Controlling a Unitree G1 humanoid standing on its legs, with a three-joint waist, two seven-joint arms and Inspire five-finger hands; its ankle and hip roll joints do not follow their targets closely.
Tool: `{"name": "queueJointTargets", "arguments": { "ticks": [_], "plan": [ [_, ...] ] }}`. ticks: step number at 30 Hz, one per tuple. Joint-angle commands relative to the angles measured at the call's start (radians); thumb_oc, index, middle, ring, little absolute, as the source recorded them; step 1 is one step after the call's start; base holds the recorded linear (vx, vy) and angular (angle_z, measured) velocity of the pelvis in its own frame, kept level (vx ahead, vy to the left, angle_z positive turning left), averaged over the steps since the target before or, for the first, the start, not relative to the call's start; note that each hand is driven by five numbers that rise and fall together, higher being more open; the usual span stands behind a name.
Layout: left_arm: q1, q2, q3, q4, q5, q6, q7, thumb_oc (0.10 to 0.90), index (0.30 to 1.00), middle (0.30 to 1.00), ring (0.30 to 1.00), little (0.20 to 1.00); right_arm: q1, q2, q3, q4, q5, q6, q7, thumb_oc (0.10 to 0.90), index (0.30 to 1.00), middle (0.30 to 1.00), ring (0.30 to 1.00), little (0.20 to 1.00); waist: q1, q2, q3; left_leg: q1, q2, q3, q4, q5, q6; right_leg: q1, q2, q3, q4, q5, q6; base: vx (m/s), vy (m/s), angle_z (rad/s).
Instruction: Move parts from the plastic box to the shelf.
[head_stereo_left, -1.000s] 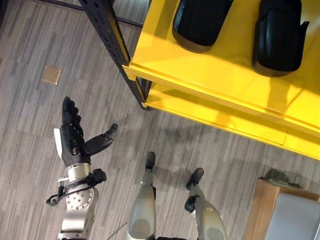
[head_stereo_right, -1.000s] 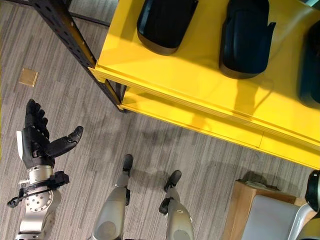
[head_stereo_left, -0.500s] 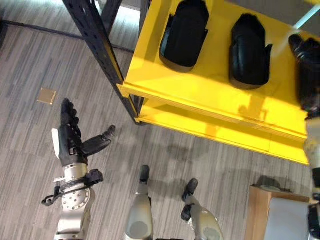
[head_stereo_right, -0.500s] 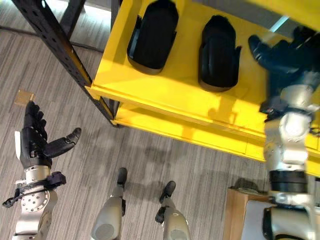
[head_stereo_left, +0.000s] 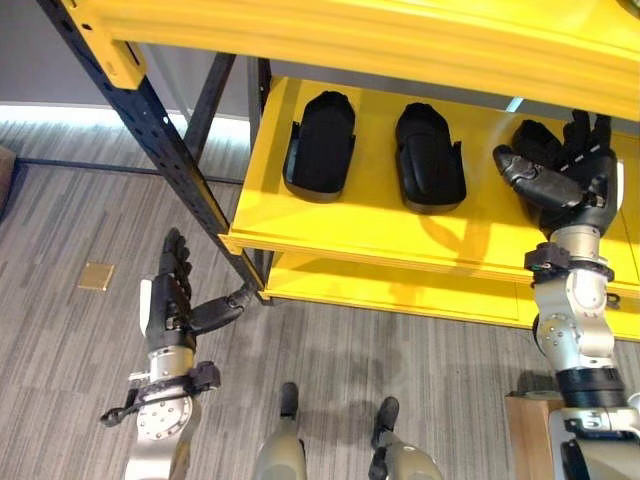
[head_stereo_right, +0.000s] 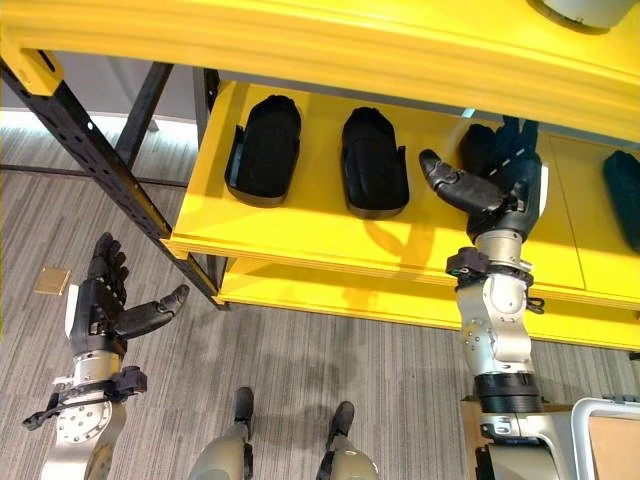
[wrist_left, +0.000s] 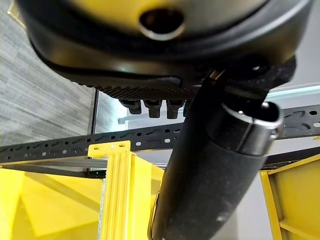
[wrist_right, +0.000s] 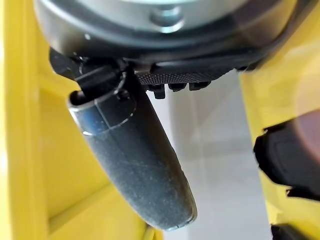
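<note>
While the right robot hand (head_stereo_right: 505, 195) hovers wide and empty over the shelf (head_stereo_right: 300, 235), a part (head_stereo_right: 478, 148) just behind its fingers could be knocked; two parts (head_stereo_right: 372, 160) lie beside its thumb. Left robot hand (head_stereo_right: 100, 305): wide, empty, low.

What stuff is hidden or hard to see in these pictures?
- Third black part: the right hand in front covers most of it in the eye views.
- Another black part: cut off by the right eye view's edge.
- White thing on the top shelf: cut off by the top edge.
- Plastic box: only a corner shows.
</note>
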Motion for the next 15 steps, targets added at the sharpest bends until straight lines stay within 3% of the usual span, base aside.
{"name": "queueJointTargets", "arguments": {
  "ticks": [1, 8, 15],
  "plan": [
    [-0.013, 0.027, -0.005, -0.068, -0.032, -0.085, -0.012, 0.9, 1.0, 1.0, 1.0, 1.0, -0.141, -0.048, 0.023, 0.022, -0.038, -0.094, 0.019, 0.9, 1.0, 1.0, 1.0, 1.0, 0.007, -0.012, -0.095, 0.065, 0.075, 0.02, -0.011, -0.078, -0.044, 0.087, -0.066, -0.021, 0.0, -0.048, 0.077, 0.0, 0.0, 0.0],
    [-0.019, 0.021, -0.041, -0.057, -0.047, -0.089, -0.021, 0.9, 1.0, 1.0, 1.0, 1.0, -0.202, -0.039, 0.06, 0.104, -0.048, -0.089, 0.011, 0.9, 1.0, 1.0, 1.0, 1.0, 0.006, 0.03, -0.072, 0.064, 0.074, 0.018, -0.011, -0.068, -0.047, 0.09, -0.067, -0.018, 0.0, -0.053, 0.071, 0.0, -0.018, 0.0],
    [-0.022, 0.018, -0.056, -0.068, -0.058, -0.098, -0.021, 0.9, 1.0, 1.0, 1.0, 1.0, -0.247, -0.051, 0.082, 0.197, -0.039, -0.078, 0.015, 0.9, 1.0, 1.0, 1.0, 1.0, 0.008, 0.055, -0.06, 0.062, 0.071, 0.019, -0.011, -0.063, -0.047, 0.088, -0.07, -0.022, 0.0, -0.053, 0.069, 0.0, 0.0, 0.0]
  ]
}}
